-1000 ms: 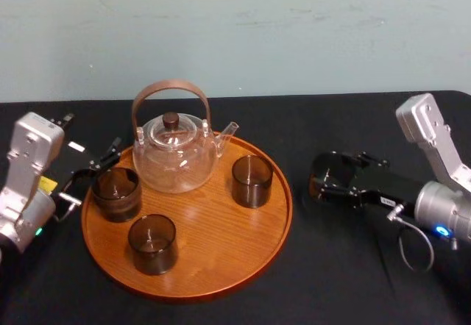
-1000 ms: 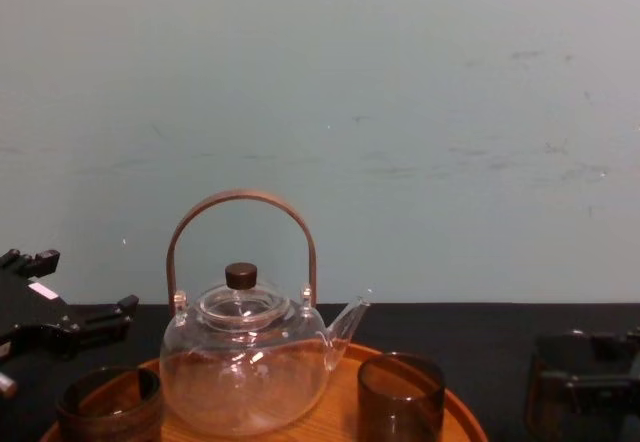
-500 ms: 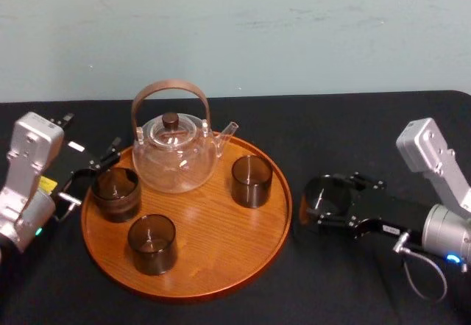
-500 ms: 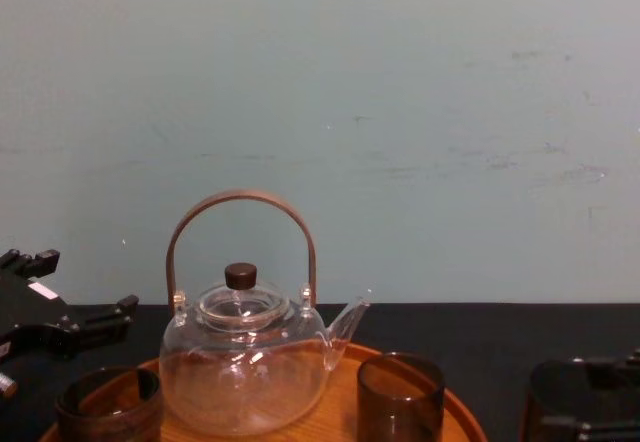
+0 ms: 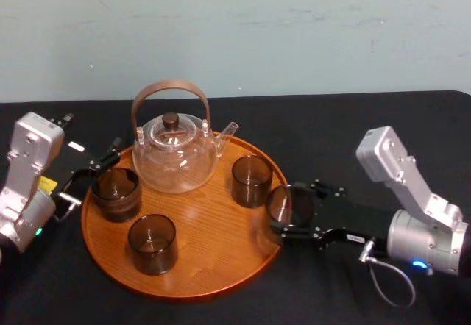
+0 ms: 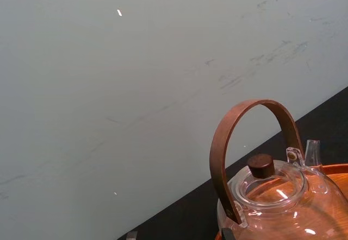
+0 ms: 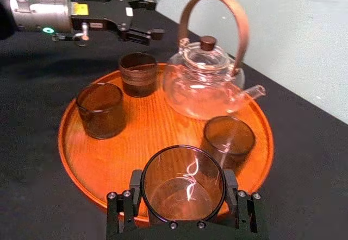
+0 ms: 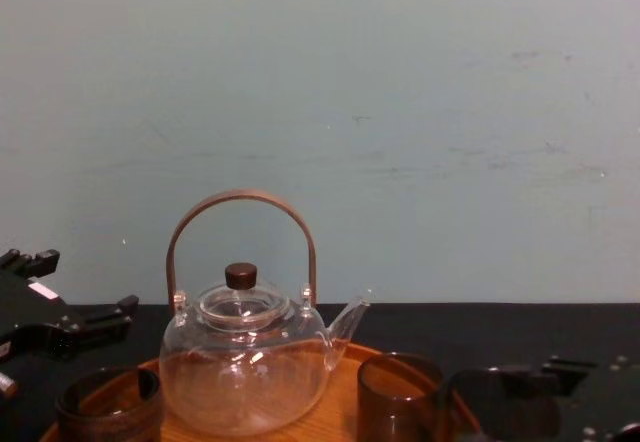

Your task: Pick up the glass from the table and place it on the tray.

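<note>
Carrying glass [image 7: 184, 183] pinched in right gripper [image 5: 288, 209] jaws over tray's [image 5: 213, 244] 4 o'clock rim: keep level, miss cup [image 5: 252, 180]; left gripper [image 5: 92, 172] parked 9 o'clock, jaws spread.

glass [image 5: 283, 206]: smoky brown, see-through, upright (clamped on both sides by the right gripper [image 5: 282, 210]), over the tray's right rim | tray [image 5: 206, 244]: round, orange-brown wood, low rim, lying flat

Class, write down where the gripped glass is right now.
Head view: right gripper clamps the glass at the tray's right edge beside a cup; left gripper sits at its left edge.
</note>
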### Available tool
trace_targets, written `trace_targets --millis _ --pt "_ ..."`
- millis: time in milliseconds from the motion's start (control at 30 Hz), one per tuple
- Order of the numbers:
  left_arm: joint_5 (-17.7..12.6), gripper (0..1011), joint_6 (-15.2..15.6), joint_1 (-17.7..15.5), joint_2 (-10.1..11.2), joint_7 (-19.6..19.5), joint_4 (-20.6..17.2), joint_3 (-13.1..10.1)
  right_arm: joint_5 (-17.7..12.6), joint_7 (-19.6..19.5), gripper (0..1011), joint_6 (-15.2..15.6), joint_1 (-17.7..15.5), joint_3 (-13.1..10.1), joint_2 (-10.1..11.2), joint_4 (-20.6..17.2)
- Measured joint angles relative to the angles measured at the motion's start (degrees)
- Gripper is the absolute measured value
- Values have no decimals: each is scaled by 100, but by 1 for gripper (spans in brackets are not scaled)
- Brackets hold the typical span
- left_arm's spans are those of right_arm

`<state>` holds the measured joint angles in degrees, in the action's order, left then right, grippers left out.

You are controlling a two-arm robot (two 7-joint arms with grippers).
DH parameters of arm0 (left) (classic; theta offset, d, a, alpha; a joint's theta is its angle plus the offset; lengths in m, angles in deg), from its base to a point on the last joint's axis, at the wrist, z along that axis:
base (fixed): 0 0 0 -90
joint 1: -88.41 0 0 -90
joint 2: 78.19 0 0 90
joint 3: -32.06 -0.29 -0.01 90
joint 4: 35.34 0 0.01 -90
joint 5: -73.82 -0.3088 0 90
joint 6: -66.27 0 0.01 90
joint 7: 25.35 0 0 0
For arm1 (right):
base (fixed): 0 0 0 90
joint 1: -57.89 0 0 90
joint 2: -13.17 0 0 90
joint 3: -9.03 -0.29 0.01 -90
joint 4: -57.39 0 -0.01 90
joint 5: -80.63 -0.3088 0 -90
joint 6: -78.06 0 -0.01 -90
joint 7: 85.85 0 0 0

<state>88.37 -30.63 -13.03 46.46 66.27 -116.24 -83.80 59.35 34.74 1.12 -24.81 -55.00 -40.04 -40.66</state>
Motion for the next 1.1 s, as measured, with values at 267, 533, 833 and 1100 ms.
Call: trace_targets --millis 267,533,833,1100 --pt "0 1001 0 0 0 0 0 0 59 100 902 21 184 274 -148 64" --pt "0 1001 0 0 0 0 0 0 127 189 902 23 357 541 -282 152" --pt "0 1002 0 0 0 0 0 0 192 250 902 6 569 785 -485 362" --pt "0 1002 0 0 0 0 0 0 162 330 902 -134 729 914 -688 611"
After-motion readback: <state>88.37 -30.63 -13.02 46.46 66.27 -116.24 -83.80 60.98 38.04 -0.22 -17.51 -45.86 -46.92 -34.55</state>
